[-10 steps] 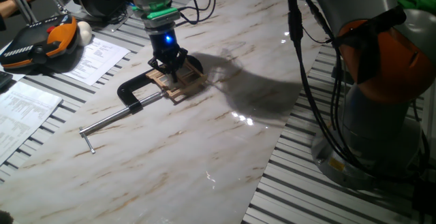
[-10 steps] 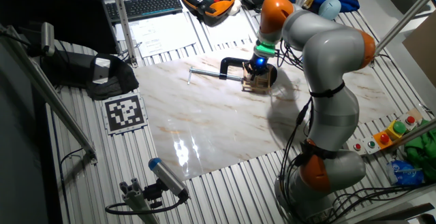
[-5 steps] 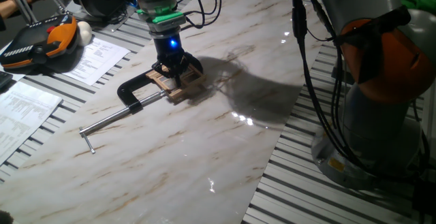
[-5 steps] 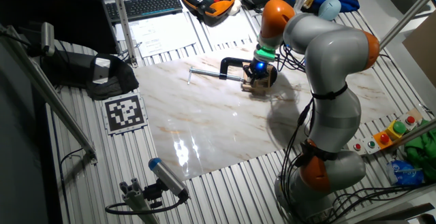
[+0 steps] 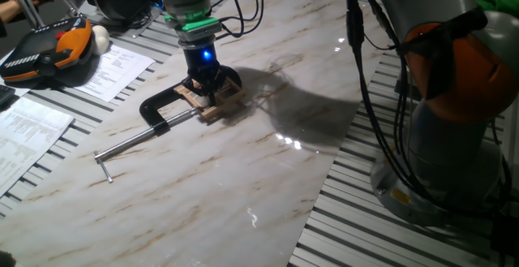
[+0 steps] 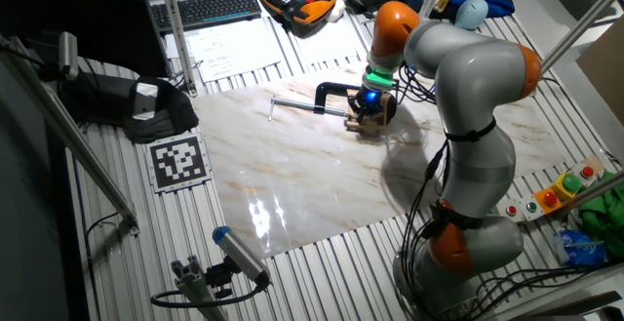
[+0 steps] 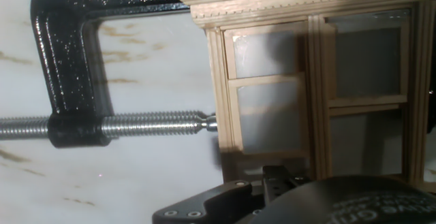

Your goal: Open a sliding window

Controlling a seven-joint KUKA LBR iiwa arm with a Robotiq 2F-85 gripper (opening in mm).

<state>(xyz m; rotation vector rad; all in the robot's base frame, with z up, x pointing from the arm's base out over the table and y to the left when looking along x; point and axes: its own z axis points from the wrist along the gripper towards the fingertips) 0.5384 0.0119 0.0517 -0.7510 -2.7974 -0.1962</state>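
Your claw (image 5: 208, 88) sits directly on top of the sliding window (image 5: 217, 99), which lies flat on the marble tabletop (image 5: 243, 178) toward its far edge, held by the black C-clamp (image 5: 162, 109). In the hand view the sliding window (image 7: 320, 88) lies straight ahead of the fingers, its long axis running side to side across the frame, the clamp screw (image 7: 136, 125) touching its left side. Its right edge is cut off. The claw is clenched shut.
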